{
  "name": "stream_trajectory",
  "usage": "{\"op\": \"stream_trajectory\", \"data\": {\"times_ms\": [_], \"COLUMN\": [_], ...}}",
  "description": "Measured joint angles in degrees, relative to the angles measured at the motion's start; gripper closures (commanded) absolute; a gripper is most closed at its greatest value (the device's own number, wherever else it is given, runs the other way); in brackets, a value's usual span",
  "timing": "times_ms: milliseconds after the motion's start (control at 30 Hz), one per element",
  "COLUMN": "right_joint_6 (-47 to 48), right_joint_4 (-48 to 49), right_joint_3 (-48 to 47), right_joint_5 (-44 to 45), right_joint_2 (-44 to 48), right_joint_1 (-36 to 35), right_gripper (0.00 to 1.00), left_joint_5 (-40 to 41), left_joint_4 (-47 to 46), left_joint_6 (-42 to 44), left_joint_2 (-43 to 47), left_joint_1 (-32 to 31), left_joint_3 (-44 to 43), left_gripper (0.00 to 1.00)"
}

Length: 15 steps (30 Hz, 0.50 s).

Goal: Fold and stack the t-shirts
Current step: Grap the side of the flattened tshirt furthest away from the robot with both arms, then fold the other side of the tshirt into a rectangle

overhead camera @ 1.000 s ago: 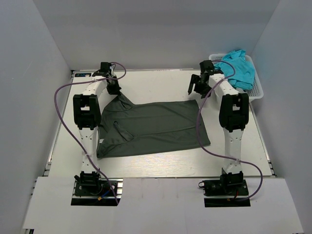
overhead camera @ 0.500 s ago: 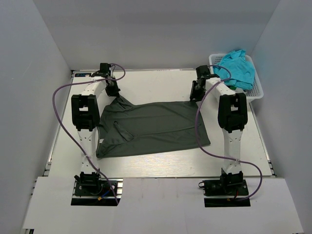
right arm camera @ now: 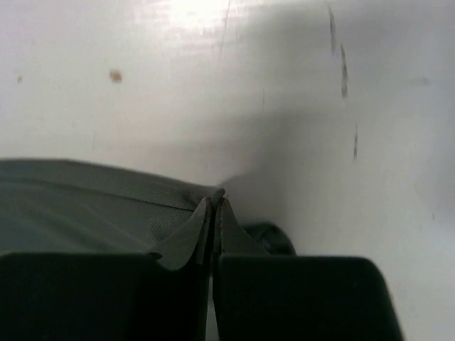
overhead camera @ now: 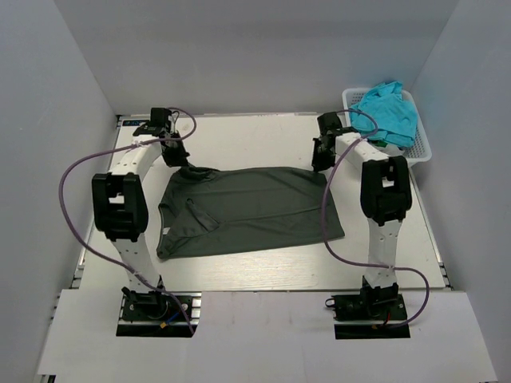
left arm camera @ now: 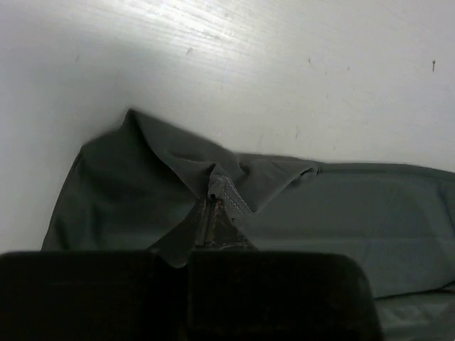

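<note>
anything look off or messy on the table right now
The grey t-shirt lies slightly askew, with a flap folded over onto its left part. The turquoise t-shirt sits crumpled in the basket. Nothing looks damaged.

Top view bright, sharp; wrist views blurry, glare on table [left arm camera: 213, 28].

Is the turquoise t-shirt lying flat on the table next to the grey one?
No, the turquoise t-shirt lies bunched in the white basket at the far right corner, apart from the grey t-shirt.
</note>
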<state>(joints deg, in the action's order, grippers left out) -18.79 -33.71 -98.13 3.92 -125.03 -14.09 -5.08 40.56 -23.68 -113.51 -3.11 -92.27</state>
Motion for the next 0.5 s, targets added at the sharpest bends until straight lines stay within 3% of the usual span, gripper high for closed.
{"op": "stream_trajectory", "data": {"times_ms": [267, 500], "right_joint_6": [-0.11, -0.48], "right_joint_4": [3.76, 6.36], "right_joint_3": [12.02, 19.61], "right_joint_5": [0.66, 0.66], "right_joint_2": [14.19, 20.72], "right_joint_1": [-0.83, -0.83], "right_gripper": [1.0, 1.0], "left_joint_5": [-0.07, -0.22], "left_joint_4": [-0.72, 1.6], "left_joint_6": [-4.26, -7.45], "left_joint_2": [19.47, 32.94], "left_joint_1": [0.0, 0.0], "left_joint_3": [19.19, 31.82], "left_gripper": [1.0, 1.0]}}
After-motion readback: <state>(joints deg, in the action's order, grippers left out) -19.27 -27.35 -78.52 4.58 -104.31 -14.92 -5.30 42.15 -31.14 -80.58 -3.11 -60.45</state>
